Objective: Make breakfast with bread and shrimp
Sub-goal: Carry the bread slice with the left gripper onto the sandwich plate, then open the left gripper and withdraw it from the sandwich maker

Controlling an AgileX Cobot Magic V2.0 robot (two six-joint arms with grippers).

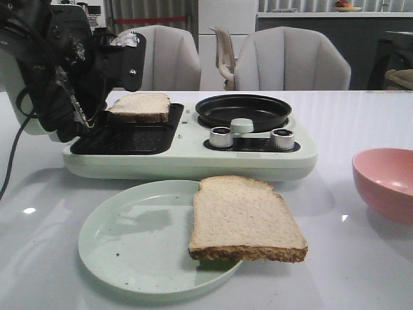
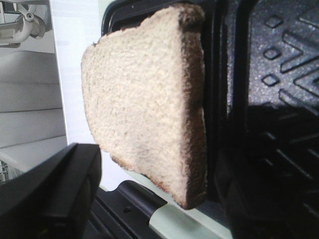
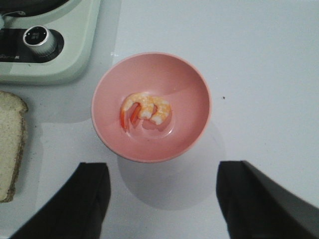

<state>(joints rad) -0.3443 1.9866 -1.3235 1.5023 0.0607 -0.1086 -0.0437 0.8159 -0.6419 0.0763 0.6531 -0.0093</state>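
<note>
While the right gripper point(image 3: 162, 199) hung wide open and empty over the table, the pink bowl point(image 3: 189, 89) sat just ahead of its fingers, holding the curled shrimp point(image 3: 145, 109). Nearest the camera, one bread slice point(image 1: 245, 219) lay on the pale green plate point(image 1: 129, 239), overhanging its rim. Beyond it, the left gripper point(image 1: 119, 64) hovered by the breakfast maker point(image 1: 187, 158), partly open. The second slice point(image 1: 141, 106) rested tilted on the far edge of the grill plate point(image 1: 122, 139), apart from the gripper.

Bright, soft overhead light; table point(image 1: 361, 123) glare, grainy.
</note>
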